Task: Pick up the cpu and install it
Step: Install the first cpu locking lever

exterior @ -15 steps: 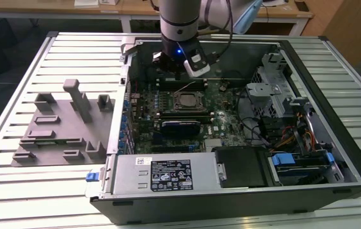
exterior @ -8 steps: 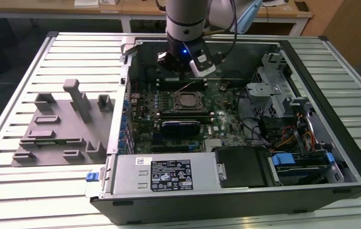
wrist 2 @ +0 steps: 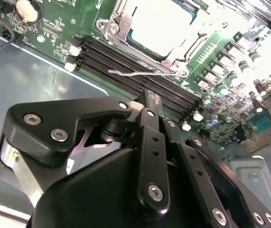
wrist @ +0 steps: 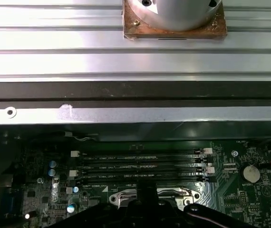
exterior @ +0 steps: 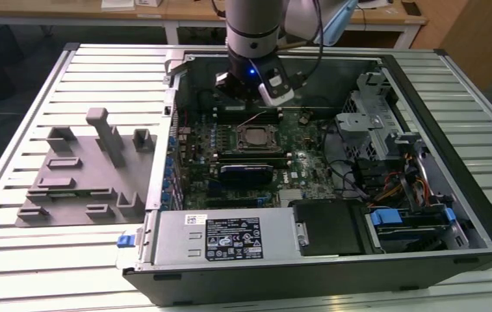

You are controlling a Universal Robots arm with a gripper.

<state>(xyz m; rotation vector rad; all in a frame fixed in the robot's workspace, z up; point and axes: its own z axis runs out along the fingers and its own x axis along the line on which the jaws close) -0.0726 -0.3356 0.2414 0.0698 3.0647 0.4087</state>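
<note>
cpu point(exterior: 253, 137): one, a shiny silver-grey square, lies flat inside the one socket frame point(exterior: 255, 151) on the motherboard point(exterior: 302, 172) of the open computer case point(exterior: 453, 140). in the second wrist view the cpu point(wrist 2: 160, 24) shows bright inside the frame's metal bracket point(wrist 2: 118, 24), with a thin wire lever point(wrist 2: 135, 73) slanting up away from the frame's edge, out over the memory slots.

one gripper point(exterior: 263, 96) hangs above the motherboard just behind the socket frame in the exterior view, apart from the cpu. in the second wrist view the gripper point(wrist 2: 147, 102) has its two black fingers point(wrist 2: 150, 128) drawn together with no gap between them and nothing held.

four black memory slots point(wrist 2: 140, 78) run side by side next to the socket frame in the second wrist view; in the first wrist view the memory slots point(wrist: 140, 166) lie between the socket frame point(wrist: 150, 194) and the case wall point(wrist: 135, 114).

one silver power supply box point(exterior: 224, 237) sits at the case's near edge, in front of the socket frame. one grey fixture plate point(exterior: 85, 172) lies on the slatted table point(exterior: 20, 253), outside the case, at the exterior view's left.
</note>
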